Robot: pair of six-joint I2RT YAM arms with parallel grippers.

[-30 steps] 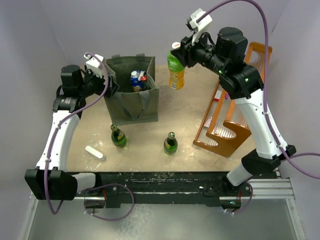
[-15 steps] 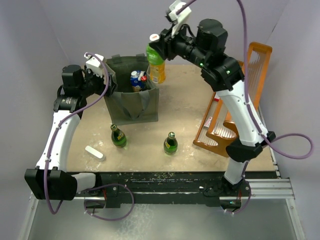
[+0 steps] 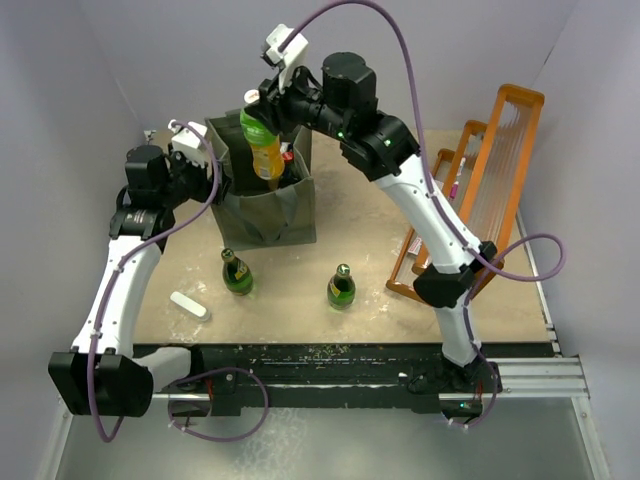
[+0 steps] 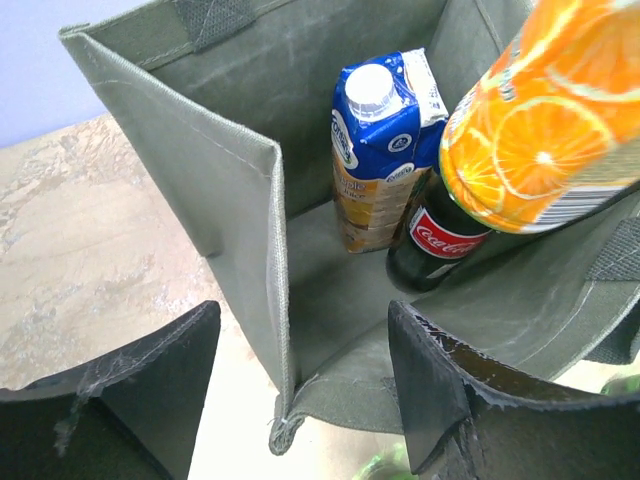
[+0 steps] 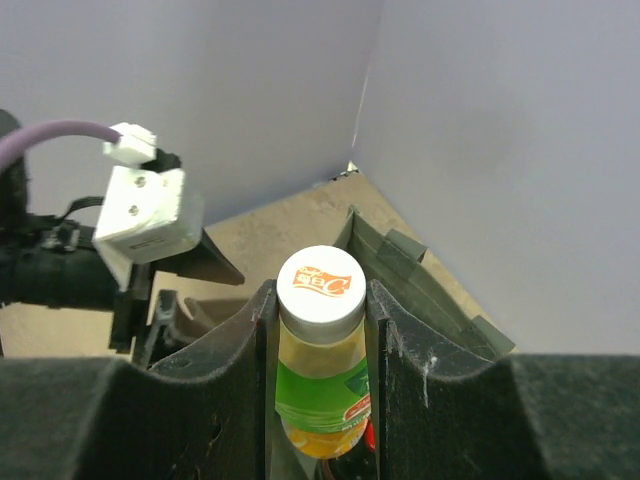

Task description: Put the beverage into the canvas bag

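Note:
The canvas bag (image 3: 268,208) is a dark olive tote standing open at the back left of the table. My right gripper (image 3: 268,106) is shut on the neck of an orange juice bottle (image 3: 263,142) with a white cap and holds it upright over the bag's opening, its base just inside the rim. The right wrist view shows the bottle (image 5: 320,375) between my fingers (image 5: 240,340). My left gripper (image 3: 208,165) is open, its jaws astride the bag's left wall (image 4: 235,200). Inside the bag stand a blue carton (image 4: 385,150) and a cola bottle (image 4: 435,245), below the orange bottle (image 4: 545,130).
Two green glass bottles (image 3: 237,272) (image 3: 341,287) stand in front of the bag. A small white object (image 3: 188,305) lies near the front left edge. An orange wooden rack (image 3: 480,190) stands at the right.
My right arm has swung left with the orange bottle, from right of the bag to over its opening. The left arm has barely moved.

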